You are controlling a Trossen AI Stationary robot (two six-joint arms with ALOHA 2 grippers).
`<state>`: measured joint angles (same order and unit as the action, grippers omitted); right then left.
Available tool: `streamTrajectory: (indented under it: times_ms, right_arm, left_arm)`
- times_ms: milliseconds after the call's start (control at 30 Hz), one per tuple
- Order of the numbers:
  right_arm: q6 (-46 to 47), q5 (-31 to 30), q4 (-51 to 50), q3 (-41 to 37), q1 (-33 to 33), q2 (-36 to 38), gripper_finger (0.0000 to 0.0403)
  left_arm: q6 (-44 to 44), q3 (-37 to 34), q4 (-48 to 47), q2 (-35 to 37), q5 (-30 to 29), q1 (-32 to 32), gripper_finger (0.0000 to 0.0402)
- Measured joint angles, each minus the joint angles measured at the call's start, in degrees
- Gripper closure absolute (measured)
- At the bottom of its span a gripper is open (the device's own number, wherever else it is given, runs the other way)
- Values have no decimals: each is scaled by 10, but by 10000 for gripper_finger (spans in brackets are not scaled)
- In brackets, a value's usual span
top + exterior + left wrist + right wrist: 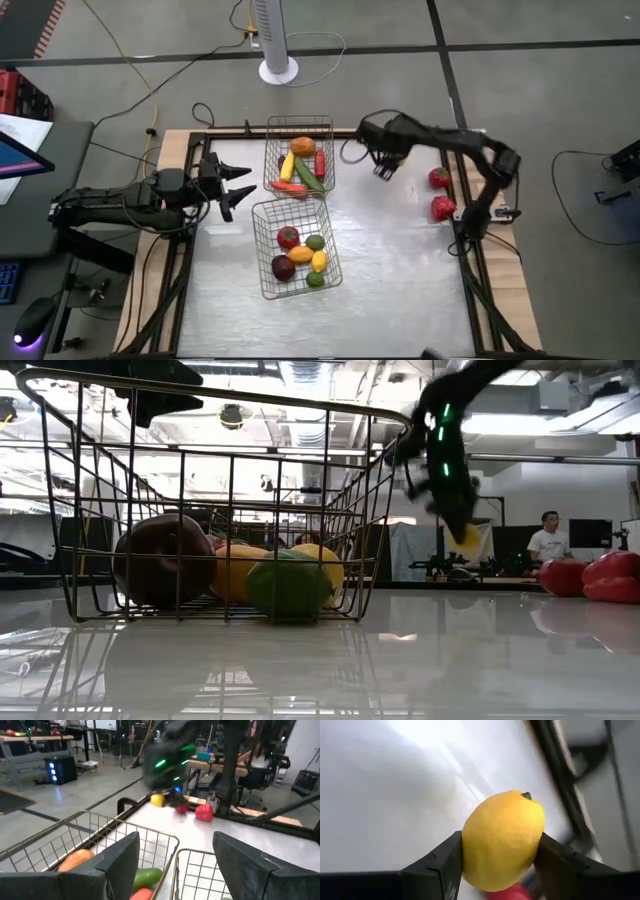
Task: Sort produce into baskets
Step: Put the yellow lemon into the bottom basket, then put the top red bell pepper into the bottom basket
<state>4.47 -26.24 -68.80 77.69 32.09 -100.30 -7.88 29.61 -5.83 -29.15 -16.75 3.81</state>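
Right arm stretched over the table, right gripper [383, 170] raised beside the far basket [325, 150]. Fingers clamped on a yellow lemon [502, 840]. Left gripper [238, 186] spread, empty.

Open table [400, 260] right of baskets [296, 250]; red bell peppers edge-side.

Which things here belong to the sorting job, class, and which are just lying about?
Job: two baskets with produce inside; lemon held in right gripper; two red pieces on table; left gripper, open, beside the baskets.

Lying about: white fan stand; floor cables; person in the room behind.
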Motion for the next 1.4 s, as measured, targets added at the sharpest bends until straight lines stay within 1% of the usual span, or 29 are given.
streamTrajectory:
  times_ms: [67, 200, 267, 333, 433, 533, 600, 667, 767, 867, 967, 1067, 1133, 1200, 1267, 1333, 1400]
  right_arm:
    - [1, 43, 34, -3, -61, 47, 170]
    - [2, 119, 136, -3, -187, 123, 167]
    - [2, 143, 198, -3, -250, 149, 166]
    - [2, 144, 275, -3, -309, 161, 164]
    - [-11, 144, 390, -3, -386, 157, 163]
    - [-56, 144, 475, -2, -442, 130, 163]
    - [-76, 142, 512, -2, -462, 103, 163]
    - [-79, 138, 520, 0, -467, 76, 161]
    - [-81, 135, 499, 23, -458, 42, 149]
    - [-80, 163, 462, 56, -438, 15, 126]
    - [-75, 188, 406, 92, -424, -8, 101]
    - [-74, 184, 333, 131, -417, -21, 82]
    - [-67, 171, 289, 154, -417, -21, 73]
    - [-60, 145, 221, 166, -415, -19, 69]
    - [-57, 93, 129, 166, -409, -10, 69]
    - [-30, 49, 25, 167, -391, -5, 73]
    - [13, 41, -63, 161, -365, 2, 77]
  left_arm:
    - [-3, 0, 0, 0, 0, 0, 162]
    - [-21, 0, 1, 0, 0, 0, 162]
    - [-29, 0, 1, 0, 1, 0, 162]
    - [-35, 0, 3, 0, 6, 0, 162]
    - [-40, 0, 8, 0, 15, 0, 162]
    - [-40, 0, 15, 0, 15, 0, 162]
    - [-40, 0, 15, 0, 15, 0, 162]
    - [-40, 0, 15, -1, 15, 0, 162]
    - [-34, 0, 14, -1, 15, 0, 162]
    - [-32, 0, 14, -1, 15, 0, 162]
    - [-26, 0, 13, -1, 15, 0, 162]
    - [-23, 0, 11, -1, 15, 0, 162]
    - [-23, 0, 8, -1, 15, 0, 162]
    - [-23, 0, 7, -1, 15, 0, 162]
    - [-23, 0, 3, -1, 15, 0, 162]
    - [-23, 0, 2, -1, 15, 0, 162]
    - [-23, 0, 2, -1, 21, 0, 162]
